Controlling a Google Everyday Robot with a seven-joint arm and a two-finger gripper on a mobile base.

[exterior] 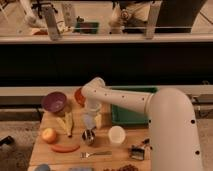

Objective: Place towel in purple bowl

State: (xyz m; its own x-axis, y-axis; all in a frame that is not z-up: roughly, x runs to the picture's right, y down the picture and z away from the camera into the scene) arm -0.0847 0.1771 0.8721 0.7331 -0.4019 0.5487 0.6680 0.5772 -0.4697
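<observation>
The towel [88,121] is a small pale grey-blue cloth lying under my gripper [90,114], which points down over the middle of the wooden table and is open. The towel lies on the table just behind a small metal cup [88,136]. The purple bowl [54,101] stands at the table's back left, to the left of and a little behind the gripper, and looks empty. My white arm [125,100] reaches in from the right.
An orange-red bowl [78,96] sits partly behind the arm beside the purple bowl. A green tray [131,114] is at the back right. A banana [66,123], apple [49,135], red carrot-like piece [65,148], fork [95,154] and white cup [116,135] lie around.
</observation>
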